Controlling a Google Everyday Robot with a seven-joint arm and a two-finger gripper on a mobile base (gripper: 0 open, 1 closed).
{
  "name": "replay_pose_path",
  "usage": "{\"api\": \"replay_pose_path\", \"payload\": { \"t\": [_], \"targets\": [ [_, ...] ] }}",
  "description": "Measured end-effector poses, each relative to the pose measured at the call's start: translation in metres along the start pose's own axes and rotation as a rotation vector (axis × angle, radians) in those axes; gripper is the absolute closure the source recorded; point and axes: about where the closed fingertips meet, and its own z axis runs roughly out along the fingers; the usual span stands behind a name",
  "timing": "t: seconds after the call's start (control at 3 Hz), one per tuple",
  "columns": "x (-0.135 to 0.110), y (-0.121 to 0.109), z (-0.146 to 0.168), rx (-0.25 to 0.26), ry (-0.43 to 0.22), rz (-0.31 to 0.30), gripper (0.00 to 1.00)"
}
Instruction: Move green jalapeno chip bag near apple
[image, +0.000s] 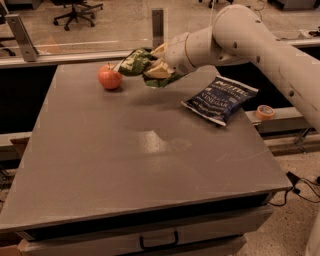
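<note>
In the opening gripper (159, 69): the green jalapeno chip bag (131, 61), crumpled, still clear of the grey table (125, 165) near its far edge. Just left of the bag and lower, resting on the tabletop: the apple (109, 77), close but apart. Farther right, lying flat: a dark navy chip bag (220, 98). Beyond the table's right edge, on a ledge: a roll of tape (264, 111)

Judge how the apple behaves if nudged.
The apple is round and sits free on the table, so it would probably roll. The green jalapeno chip bag, crumpled in the gripper beside it, looks soft, so contact would likely be gentle.
</note>
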Motion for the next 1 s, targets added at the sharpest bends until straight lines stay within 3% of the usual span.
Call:
{"api": "replay_pose_path", "payload": {
  "t": [0.33, 1.0],
  "targets": [
    [0.029, -0.005, 0.008, -0.015, 0.058, 0.03, 0.59],
    [0.049, -0.01, 0.03, -0.033, 0.1, 0.06, 0.12]
  ]
}}
